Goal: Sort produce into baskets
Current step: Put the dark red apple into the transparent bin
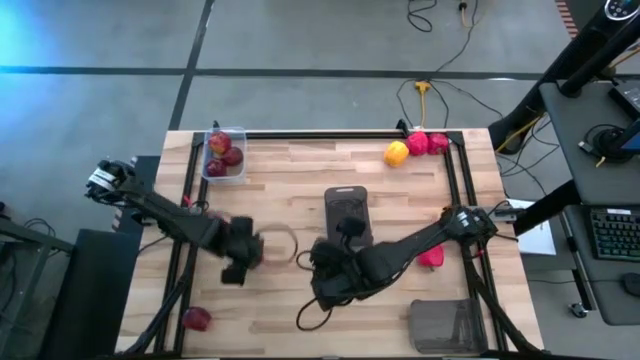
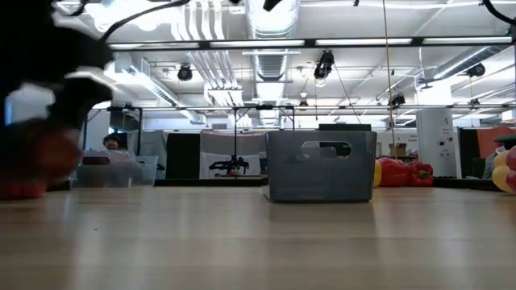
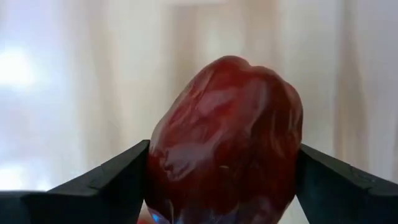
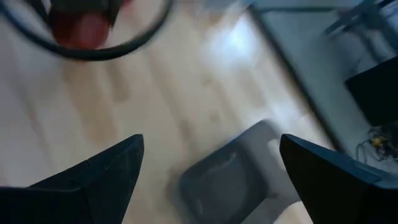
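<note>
My left gripper (image 1: 240,258) is over the table's left middle, shut on a dark red apple (image 3: 227,143). My right gripper (image 1: 326,288) is open and empty over the table's near middle; its fingers (image 4: 112,168) stand wide apart. A clear bin (image 1: 226,154) at the far left holds several apples. One dark plastic bin (image 1: 347,210) stands at the centre, another (image 1: 448,325) at the near right. A yellow pepper (image 1: 397,153) and red peppers (image 1: 427,143) lie at the far right. A loose apple (image 1: 197,318) lies near the front left. My left gripper pinches the apple between its two fingers, one on each of the apple's opposite sides (image 3: 155,168). The apple fills the gap between the fingers. It is clear of the table.
Another red pepper (image 1: 432,258) lies on the table beside my right arm. Black rails (image 1: 330,134) run along the table's far and side edges. The centre plastic bin also shows in the low view (image 2: 321,165), with peppers (image 2: 401,171) to its right.
</note>
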Motion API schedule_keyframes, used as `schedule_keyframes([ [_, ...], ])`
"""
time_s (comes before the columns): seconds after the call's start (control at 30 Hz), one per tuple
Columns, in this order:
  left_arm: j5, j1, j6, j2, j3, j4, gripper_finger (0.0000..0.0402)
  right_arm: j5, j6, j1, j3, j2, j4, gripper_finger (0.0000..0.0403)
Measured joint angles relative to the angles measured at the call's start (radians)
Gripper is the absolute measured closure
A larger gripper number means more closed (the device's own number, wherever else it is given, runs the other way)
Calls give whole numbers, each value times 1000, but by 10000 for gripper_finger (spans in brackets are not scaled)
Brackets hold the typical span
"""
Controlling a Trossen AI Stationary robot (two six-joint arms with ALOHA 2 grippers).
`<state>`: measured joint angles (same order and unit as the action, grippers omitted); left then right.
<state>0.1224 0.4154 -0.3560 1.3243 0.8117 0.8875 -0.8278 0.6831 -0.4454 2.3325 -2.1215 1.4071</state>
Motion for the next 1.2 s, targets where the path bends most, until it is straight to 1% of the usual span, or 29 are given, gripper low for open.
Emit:
schedule_keyframes([
  [0.07,-7,-116,-16,-19,33,90,87,-64,-18,16,0,34,1,35],
  [0.13,-21,-263,-4,-28,83,153,87,-114,-45,38,0,70,1,35],
  [0.2,-34,-424,43,-31,140,176,87,-146,-66,65,0,102,1,35],
  [0.27,-28,-588,120,-8,190,251,87,-151,-85,91,0,132,2,35],
  [0.37,-26,-832,250,63,300,346,87,-154,-117,128,-3,164,4,35],
  [0.43,1,-980,314,127,386,435,87,-153,-146,152,-6,178,13,35],
  [0.5,47,-1100,361,194,475,490,87,-153,-188,177,-8,185,16,35],
  [0.6,90,-1236,391,286,593,597,87,-146,-292,223,-11,186,34,35],
  [0.67,98,-1297,391,345,640,643,87,-138,-359,253,-12,186,45,35],
  [0.77,96,-1339,387,401,654,683,87,-124,-462,304,-13,186,49,35],
  [0.87,92,-1337,381,443,629,681,87,-88,-568,357,-13,186,49,35],
  [1.0,65,-1303,369,493,616,685,87,-44,-677,430,-13,187,41,35],
  [1.07,62,-1291,362,527,615,684,86,6,-723,468,-13,188,17,35],
  [1.2,63,-1284,347,589,619,681,83,155,-791,533,-13,188,-18,35],
])
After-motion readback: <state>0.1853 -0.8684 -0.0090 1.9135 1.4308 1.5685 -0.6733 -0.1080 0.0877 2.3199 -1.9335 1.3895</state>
